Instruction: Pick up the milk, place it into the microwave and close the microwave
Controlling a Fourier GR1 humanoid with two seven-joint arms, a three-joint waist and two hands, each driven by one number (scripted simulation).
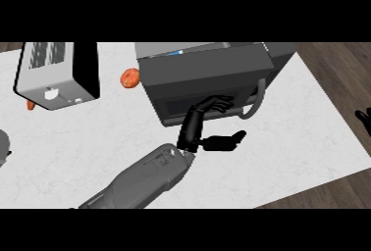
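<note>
The dark grey microwave (210,63) stands at the back middle of the white counter (290,147). Its door (174,93), with a dark window and a curved handle (255,100), faces me. My left hand (206,110) reaches up from the lower middle. Its straight fingers touch the door beside the window and its thumb sticks out to the right, holding nothing. At the right edge of the view, only the fingers of my right hand (363,120) show, pointing up and at rest. A bit of the milk is in sight inside the microwave, above the door.
A white and black appliance (54,73) stands at the back left. An orange item (130,77) lies between it and the microwave, and another orange bit (30,104) shows at its left. A grey object (4,144) pokes in at the left edge. Wooden floor borders the counter's right side.
</note>
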